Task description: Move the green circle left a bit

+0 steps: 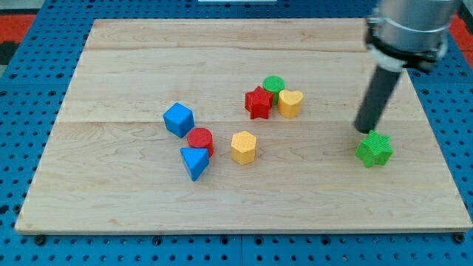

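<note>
The green circle [273, 84] sits just above the board's middle, touching the red star [258, 103] at its lower left and the yellow heart [290, 103] at its lower right. My tip [363, 130] is far to the right of the green circle, just above the green star [375, 149] and close to it. The rod rises from the tip toward the view's top right.
A blue cube [178, 119], a red cylinder [199, 140] and a blue triangle [194, 162] cluster left of the middle. A yellow hexagon [243, 147] lies below the red star. The wooden board [111, 66] rests on a blue pegboard.
</note>
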Controlling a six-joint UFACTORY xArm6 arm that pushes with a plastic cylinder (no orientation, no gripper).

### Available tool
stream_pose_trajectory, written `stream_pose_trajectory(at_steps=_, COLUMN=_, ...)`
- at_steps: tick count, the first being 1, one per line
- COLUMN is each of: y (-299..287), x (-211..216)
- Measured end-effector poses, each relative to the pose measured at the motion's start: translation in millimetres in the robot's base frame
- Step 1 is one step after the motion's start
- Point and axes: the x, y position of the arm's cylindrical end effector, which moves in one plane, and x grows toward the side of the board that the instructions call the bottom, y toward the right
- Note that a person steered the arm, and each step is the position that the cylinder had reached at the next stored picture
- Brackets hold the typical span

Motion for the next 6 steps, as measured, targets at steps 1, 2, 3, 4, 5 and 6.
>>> stream_pose_trajectory(at_steps=1, y=10.7, x=34.9)
stream_pose_trajectory(at_steps=2, y=-2.9, x=64.0)
stream_pose_trajectory(at_steps=3, y=11.6, x=17.4)
stream_pose_trajectory(at_steps=4, y=-36.7, x=-70.2)
stream_pose_trajectory(at_steps=5, y=-139.2, x=-100.6)
stream_pose_trajectory(at_steps=6, y=-175.2, x=-103.2)
